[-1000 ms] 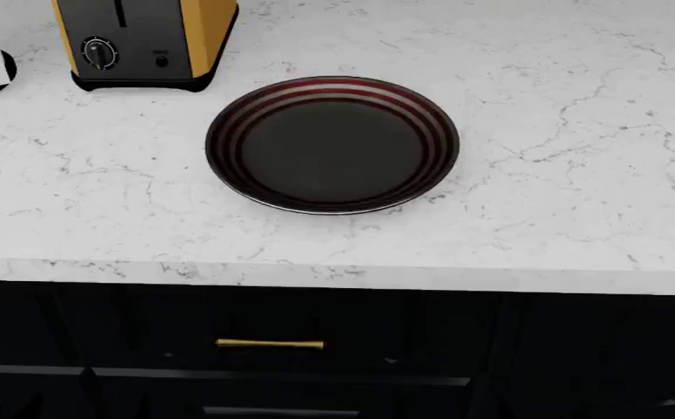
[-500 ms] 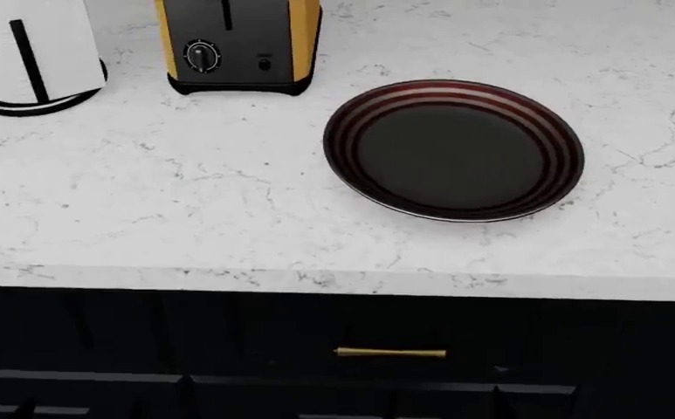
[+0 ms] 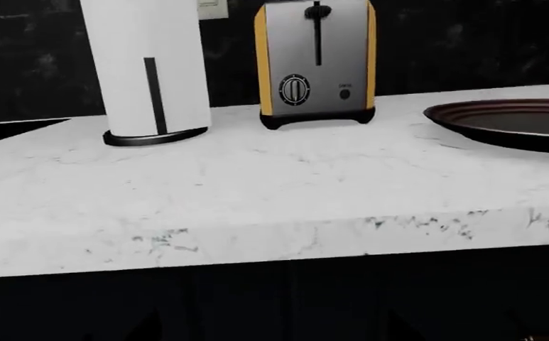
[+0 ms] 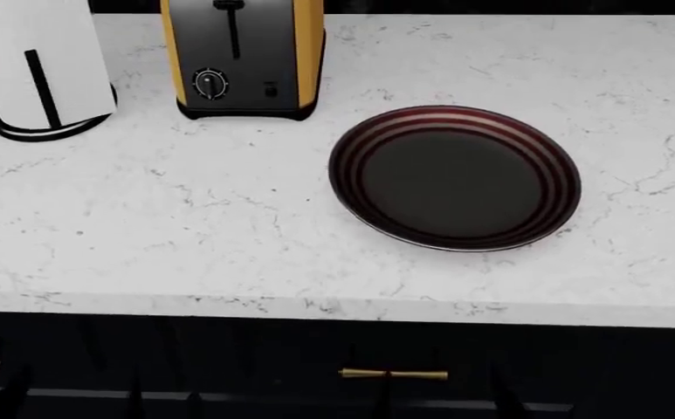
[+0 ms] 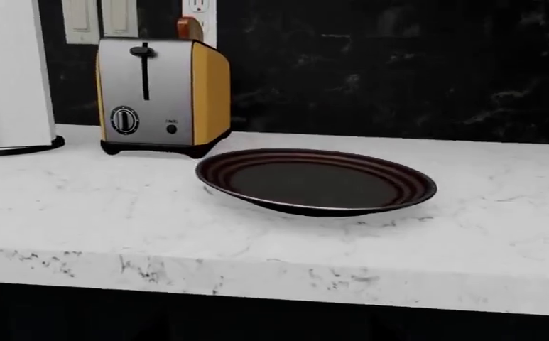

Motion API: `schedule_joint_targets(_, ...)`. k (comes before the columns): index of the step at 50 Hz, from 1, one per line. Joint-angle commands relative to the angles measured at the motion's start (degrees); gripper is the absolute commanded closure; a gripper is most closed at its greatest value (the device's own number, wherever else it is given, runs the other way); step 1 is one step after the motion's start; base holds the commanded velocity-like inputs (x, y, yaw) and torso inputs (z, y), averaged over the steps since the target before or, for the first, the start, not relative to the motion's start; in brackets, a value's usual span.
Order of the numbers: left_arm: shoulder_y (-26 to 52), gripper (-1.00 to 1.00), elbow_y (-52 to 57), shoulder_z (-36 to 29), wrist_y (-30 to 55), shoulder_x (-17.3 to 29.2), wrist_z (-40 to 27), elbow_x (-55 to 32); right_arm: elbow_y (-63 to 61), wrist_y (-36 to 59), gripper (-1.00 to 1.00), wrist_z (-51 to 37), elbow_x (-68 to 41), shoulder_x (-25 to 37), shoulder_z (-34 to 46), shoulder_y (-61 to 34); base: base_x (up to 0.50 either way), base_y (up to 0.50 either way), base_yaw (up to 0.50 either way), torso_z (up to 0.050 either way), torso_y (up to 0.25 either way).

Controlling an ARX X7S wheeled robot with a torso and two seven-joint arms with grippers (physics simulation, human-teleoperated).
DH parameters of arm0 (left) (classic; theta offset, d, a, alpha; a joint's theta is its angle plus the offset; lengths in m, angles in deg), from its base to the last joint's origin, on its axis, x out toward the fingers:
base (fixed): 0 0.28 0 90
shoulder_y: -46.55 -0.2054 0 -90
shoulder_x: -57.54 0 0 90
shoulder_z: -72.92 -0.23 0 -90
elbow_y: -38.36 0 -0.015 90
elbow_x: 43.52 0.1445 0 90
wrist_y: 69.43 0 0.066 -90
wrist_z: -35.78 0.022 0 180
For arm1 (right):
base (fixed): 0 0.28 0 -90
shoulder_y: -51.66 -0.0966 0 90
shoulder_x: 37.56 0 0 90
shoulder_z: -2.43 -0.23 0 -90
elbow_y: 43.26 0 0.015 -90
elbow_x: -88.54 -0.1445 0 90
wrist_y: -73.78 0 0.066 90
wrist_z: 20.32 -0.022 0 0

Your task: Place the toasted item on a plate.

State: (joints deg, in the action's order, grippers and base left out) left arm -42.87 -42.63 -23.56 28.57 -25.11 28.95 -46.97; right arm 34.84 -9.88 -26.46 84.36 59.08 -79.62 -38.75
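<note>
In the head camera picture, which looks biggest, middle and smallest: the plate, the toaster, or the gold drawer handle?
1. The plate looks biggest.
2. The toaster comes next, though its top is cut off by the picture's edge.
3. The gold drawer handle looks smallest.

Only the dark fingertips of both pincers just in view at the bottom edge, state unclear

A white, grey-veined marble-like finish is seen on the counter point(image 4: 197, 218). Brushed metal with glossy orange sides is shown on the toaster point(image 5: 160, 99). The plate point(image 4: 454, 177) appears smooth and faintly glossy. A brass-like sheen is carried by the drawer handle point(image 4: 393, 374).
</note>
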Motion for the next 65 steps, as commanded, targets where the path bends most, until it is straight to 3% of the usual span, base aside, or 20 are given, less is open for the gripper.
schedule_joint_targets(1, 3.5, -1.00, 6.4, -0.7, 6.9, 2.1, 0.1, -0.2, -5.9, 6.0, -1.00, -0.7, 0.1, 1.4, 1.2, -2.0, 0.00, 0.00, 0.00, 0.050, 0.000)
schedule_joint_targets(14, 11.5, -1.00, 13.2, -0.2, 18.0, 4.2, 1.3, -2.9, -16.2, 17.2, -1.00, -0.8, -2.1, 3.3, 0.2, -7.3, 0.00, 0.00, 0.00, 0.050, 0.000)
schedule_joint_targets(44, 28.6, -1.00, 15.7, -2.0, 30.6, 6.6, 1.9, -2.9, -25.6, 33.9, -1.00, -1.5, -4.7, 6.1, -1.4, -21.6, 0.00, 0.00, 0.00, 0.049, 0.000)
schedule_joint_targets(53, 29.4, -1.00, 21.1, 0.4, 36.5, 7.4, 1.0, -4.2, -28.4, 36.2, -1.00, -1.7, -6.1, 5.7, -1.7, -23.7, 0.29, -0.22, 0.00, 0.000, 0.000)
schedule_joint_targets(65, 28.9, -1.00, 21.6, 0.8, 36.6, 7.7, 0.7, -4.6, -28.7, 35.7, -1.00, -2.0, -6.0, 6.3, -0.7, -23.3, 0.48, -0.09, 0.00, 0.000, 0.000)
